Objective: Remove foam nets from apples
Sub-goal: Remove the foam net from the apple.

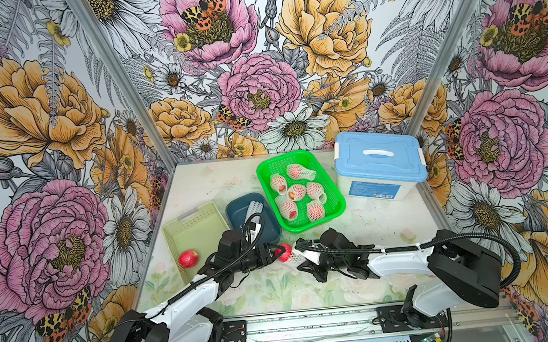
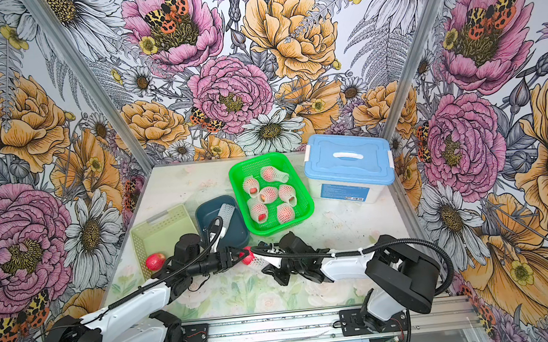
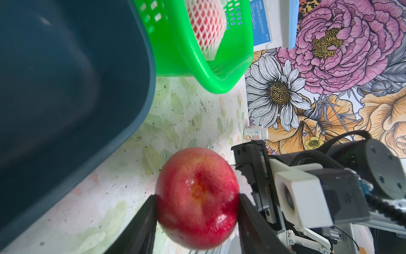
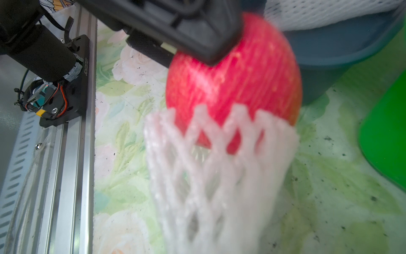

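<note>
Floral wallpaper crowds three sides of a pale, leaf-printed tabletop, near whose middle two robot arms pull opposite ways on one fruit. The left hand is clamped on the held apple, a finger pressed to each side. The right hand, reaching in from 3 o'clock, is pinched together on the foam net, which clings only to the fruit's far end. Six netted apples sit in the green basket at 12 o'clock. A stripped net lies in the dark blue tub at 11 o'clock, and a bare apple rests in the pale green tray at 9 o'clock. The likely hazard is the glossy skin: if the last meshes snag, the pull could drag the apple from between the fingers and send it rolling, or tear the foam. At 1 o'clock the blue-lidded box carries a blue label with a barcode, its writing too small to read. Orange print on a small white bottle, seen in the left wrist view, is likewise illegible.
</note>
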